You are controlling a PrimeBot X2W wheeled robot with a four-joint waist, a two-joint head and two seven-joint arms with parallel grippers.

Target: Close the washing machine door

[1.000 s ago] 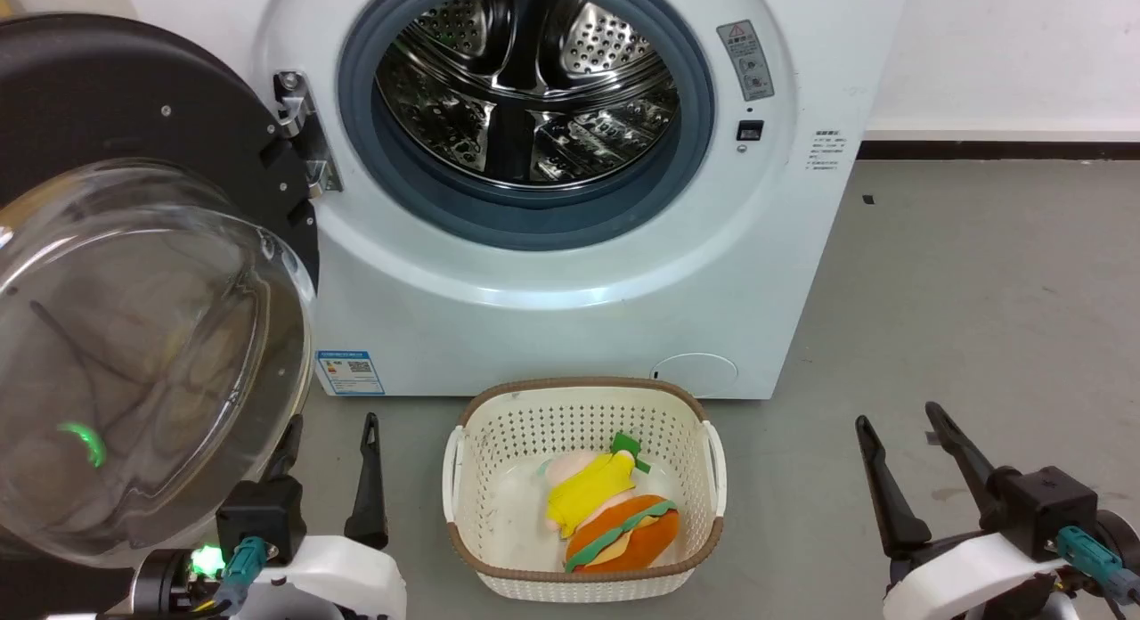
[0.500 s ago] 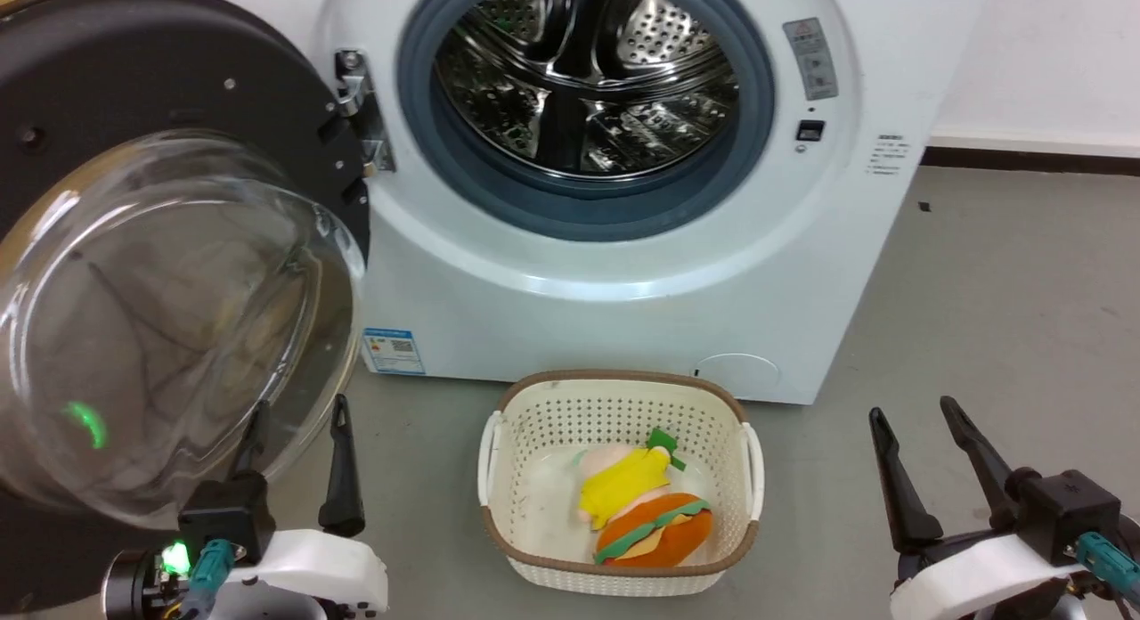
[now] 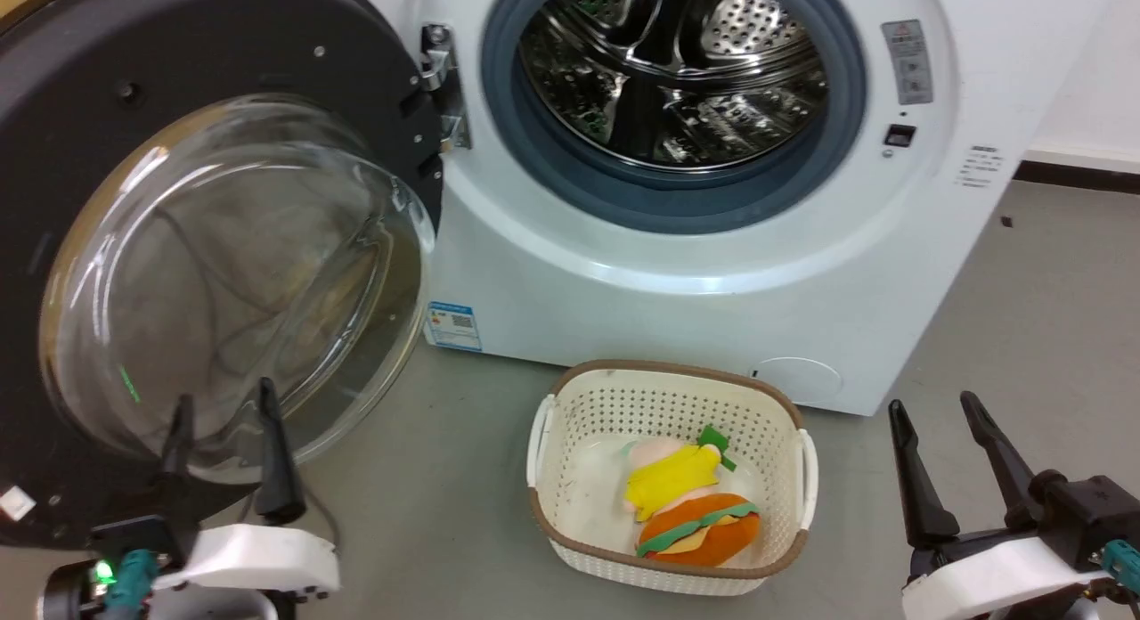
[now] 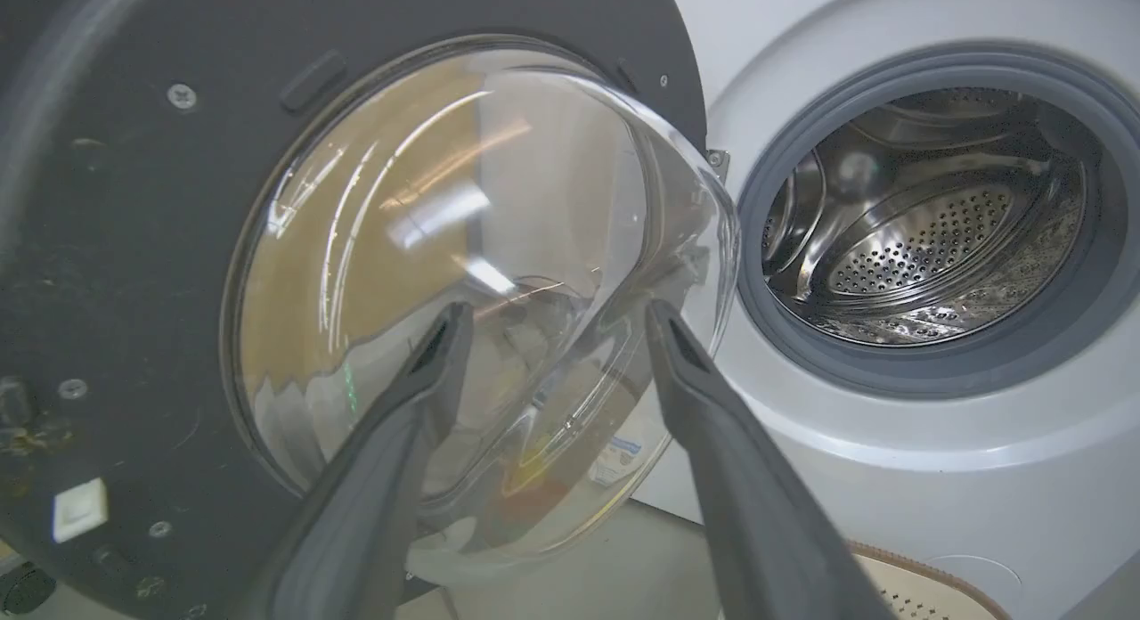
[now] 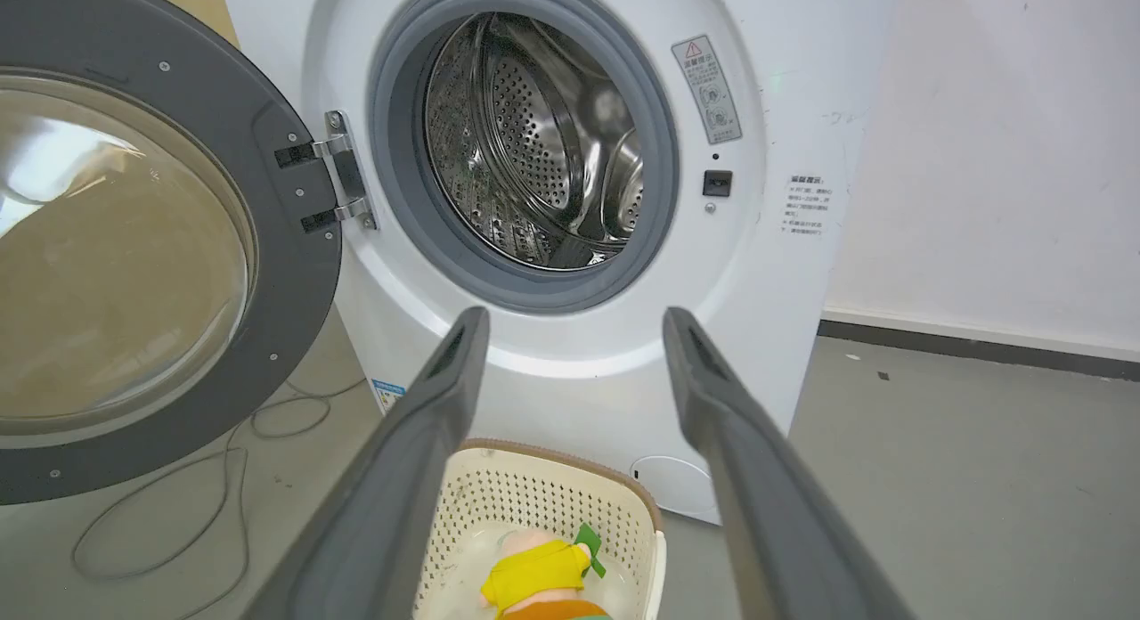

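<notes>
Door: washing machine door (image 3: pixel 223 59) swung wide open, upper left of head view; hinge left of porthole; glass bowl bulging toward camera
Machine: washing machine (image 3: pixel 677 281) top centre; steel drum (image 3: pixel 677 68) exposed
L gripper: left gripper (image 3: pixel 223 399) lower left; fingers spread, holding nothing; tips before door's glass; contact can't be told
R gripper: right gripper (image 3: pixel 932 404) lower right; fingers apart, empty
Floor: cream basket (image 3: pixel 623 406) bottom centre, near machine's front; plush toy (image 3: pixel 686 513) inside

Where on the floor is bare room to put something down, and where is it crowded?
Free: the floor right of the washing machine up to the wall, and the strip between the basket and the washing machine door. Crowded: under that door, where a cable lies.
</notes>
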